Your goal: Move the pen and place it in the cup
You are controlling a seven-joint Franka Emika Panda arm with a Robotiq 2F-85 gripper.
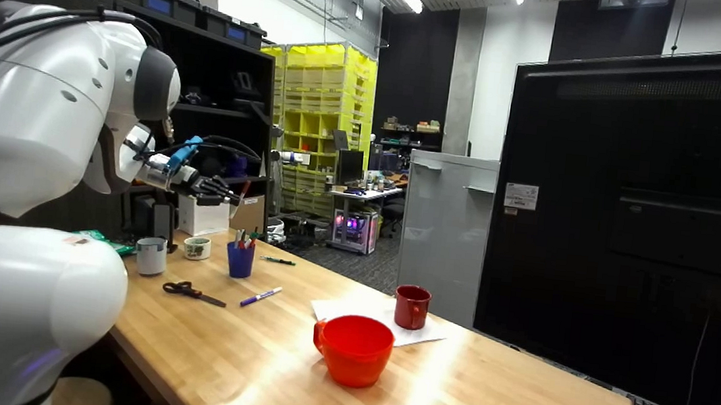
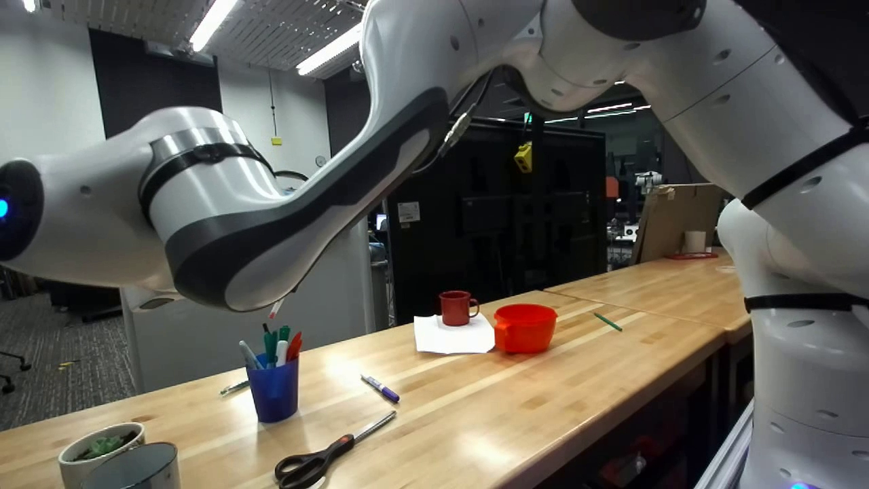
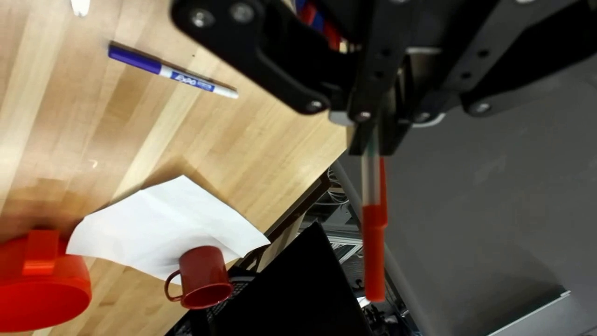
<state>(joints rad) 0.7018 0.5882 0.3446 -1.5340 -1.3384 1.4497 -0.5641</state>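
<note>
The pen [image 3: 374,252] has a clear body and a red cap. My gripper [image 3: 377,142] is shut on its clear body in the wrist view, and the cap end sticks out past the fingertips. In an exterior view the gripper [image 1: 234,199] holds the pen [image 1: 244,190] tilted, in the air above the blue cup [image 1: 239,262]. The blue cup stands on the table with several pens in it; it also shows in an exterior view [image 2: 275,390]. There the arm hides the gripper, and only a small end of the pen [image 2: 275,309] shows above the cup.
A purple marker [image 1: 261,296], scissors [image 1: 193,292] and a thin green pen [image 1: 277,260] lie near the blue cup. A grey mug [image 1: 151,256] and a small plant pot [image 1: 197,248] stand beside it. The red bowl [image 1: 356,354] and dark red mug [image 1: 412,308] stand farther along.
</note>
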